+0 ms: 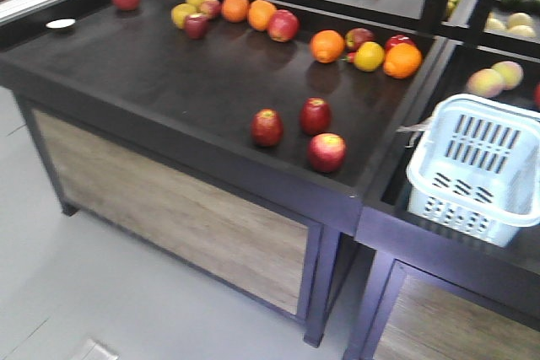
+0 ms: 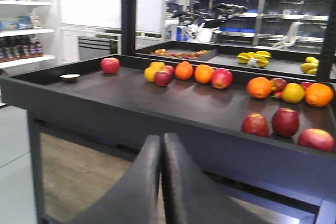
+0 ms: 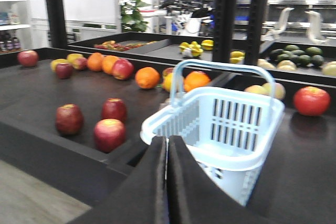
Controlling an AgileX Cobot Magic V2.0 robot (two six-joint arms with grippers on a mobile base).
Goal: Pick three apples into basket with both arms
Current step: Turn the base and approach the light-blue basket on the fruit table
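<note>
Three round red apples with yellowish streaks sit clustered near the front lip of the matte black bench [image 1: 169, 73]: left apple [image 1: 267, 127], rear apple [image 1: 315, 115], front apple [image 1: 326, 152]. None is in the basket yet.

Left claw [image 2: 161, 182]: black fingers pressed together, holding nothing. It sits low, in front of the bench edge. The cluster lies ahead and to its right.

Right claw [image 3: 167, 182]: fingers likewise pinched together and empty. The cluster lies ahead and to its left. The pale blue-white slotted plastic basket [image 3: 226, 129] is straight ahead with its handle raised, in the neighbouring bay to the right, apart from the apples.

Judgement: the right claw looks nearer to both the fruit and the basket. The apples are round with no long axis, stem dimples up, so the approach angle is free. Both claws must spread and clear the raised lip.

The surface is flat and dull, so a nudged apple could roll. Round oranges [image 1: 261, 14] and mixed fruit line the back edge, with store shelving beyond.
</note>
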